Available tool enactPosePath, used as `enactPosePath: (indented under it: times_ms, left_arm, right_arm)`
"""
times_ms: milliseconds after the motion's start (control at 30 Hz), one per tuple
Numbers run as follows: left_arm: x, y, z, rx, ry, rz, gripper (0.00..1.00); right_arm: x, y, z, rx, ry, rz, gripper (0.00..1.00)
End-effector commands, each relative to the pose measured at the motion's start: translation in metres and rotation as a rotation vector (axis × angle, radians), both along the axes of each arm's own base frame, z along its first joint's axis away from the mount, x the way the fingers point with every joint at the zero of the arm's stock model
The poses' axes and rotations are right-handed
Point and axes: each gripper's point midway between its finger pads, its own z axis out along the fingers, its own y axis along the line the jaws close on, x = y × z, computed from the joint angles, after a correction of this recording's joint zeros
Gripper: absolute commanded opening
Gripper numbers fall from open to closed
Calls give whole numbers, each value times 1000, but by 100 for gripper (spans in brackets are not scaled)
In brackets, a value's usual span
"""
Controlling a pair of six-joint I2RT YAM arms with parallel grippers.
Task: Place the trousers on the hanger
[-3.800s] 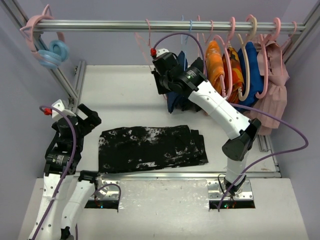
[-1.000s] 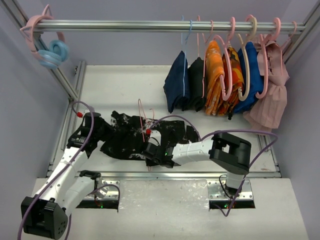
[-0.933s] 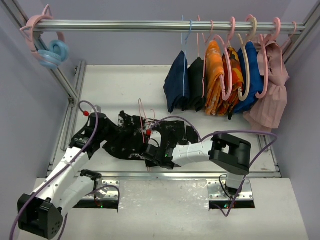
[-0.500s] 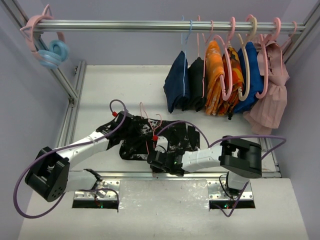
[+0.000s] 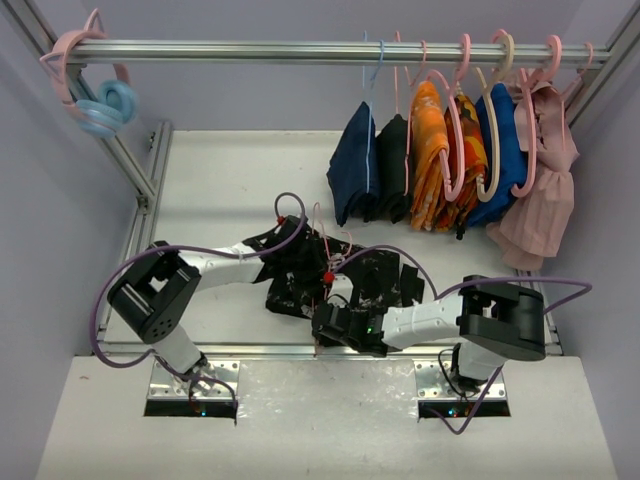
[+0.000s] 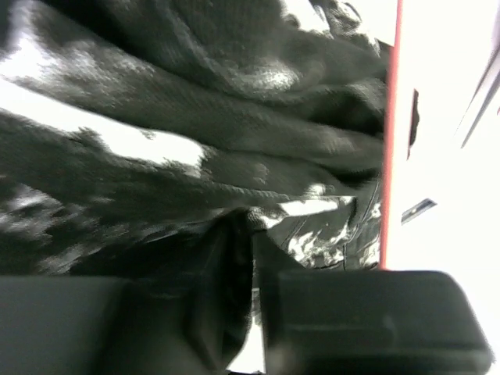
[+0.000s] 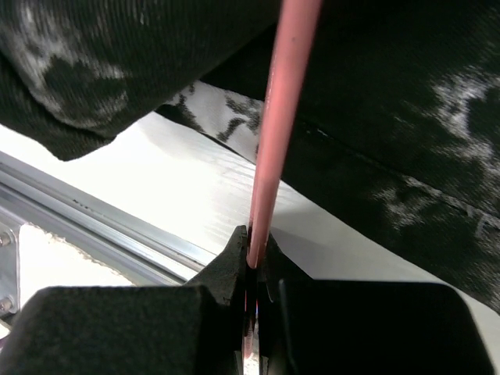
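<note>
Across the white table (image 5: 230, 180), under the rail (image 5: 330, 50) with its row of hung clothes (image 5: 450, 150), both arms reach low into the middle. The trousers (image 5: 290, 295) lie there in a bunched, twisted heap rather than flat, well apart from the rail. The hanger (image 7: 283, 101) stands among them, its hook pointing toward the rail and its lower wire buried in the cloth. Black-and-white fabric lies on both sides of the wire, so the garment looks partly drawn through it and not yet draped evenly.

The right gripper (image 7: 251, 250) is clamped hard on the hanger's thin wire, fingertips closed on it just above the table edge. The left gripper (image 6: 226, 297) has its jaws barely apart with a fold of the trousers between them. That view is dark and smeared, so I would not swear how firmly it bites.

Risks, as I judge them:
- The thin wire may swivel in the pinch as the cloth's weight pulls sideways.
- If the left grip is slack, the fold may slide back off the bar.
- Bunched fabric may catch the hook or drag the hanger flat.
</note>
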Motion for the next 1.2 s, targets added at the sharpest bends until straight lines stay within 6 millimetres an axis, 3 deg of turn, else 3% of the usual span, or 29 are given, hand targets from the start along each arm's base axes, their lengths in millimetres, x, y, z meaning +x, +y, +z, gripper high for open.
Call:
enactPosePath:
  times_ms: [0, 33, 133, 200, 333, 500, 533, 667, 700, 733, 767, 900, 933, 1000, 1167]
  left_arm:
    - [5, -25, 36, -105, -97, -60, 33]
    - [8, -22, 41, -97, -119, -47, 43]
    - [19, -2, 64, -17, -200, 19, 57]
    - [26, 15, 85, 21, -251, 68, 58]
    - [39, 50, 102, 43, -291, 133, 57]
    - [43, 93, 110, 74, -328, 177, 56]
    - [43, 105, 111, 86, -337, 196, 55]
    - [34, 136, 87, 203, -339, 241, 33]
    - [25, 143, 69, 233, -317, 240, 18]
    - [16, 141, 54, 220, -298, 203, 4]
    - [10, 132, 49, 178, -293, 160, 0]
    - [-19, 98, 30, -4, -263, -21, 0]
    - [-16, 94, 29, -21, -293, -25, 0]
    - [-42, 66, 32, -169, -283, -173, 0]
    - [-68, 17, 53, -359, -306, -347, 0]
  right_arm:
    - [-6, -23, -18, -95, 17, 18, 0]
    - [-8, -22, -18, -92, 22, 25, 0]
    - [-10, -24, -21, -93, 36, 26, 0]
    - [-11, -28, -21, -93, 35, 21, 0]
    - [-10, -30, -20, -90, 31, 19, 0]
    - [-8, -30, -20, -93, 28, 22, 0]
    - [-8, -30, -19, -93, 29, 21, 0]
    - [-6, -30, -17, -93, 27, 18, 0]
    - [-6, -32, -18, -105, 27, 12, 0]
    - [-5, -34, -17, -115, 29, 2, 0]
    - [-5, -35, -15, -120, 34, -9, 0]
    - [-8, -30, -8, -124, 44, -10, 0]
    - [-7, -28, -6, -123, 45, -11, 0]
    - [-11, -23, -1, -125, 33, 1, 0]
    - [-17, -14, 6, -107, 31, 27, 0]
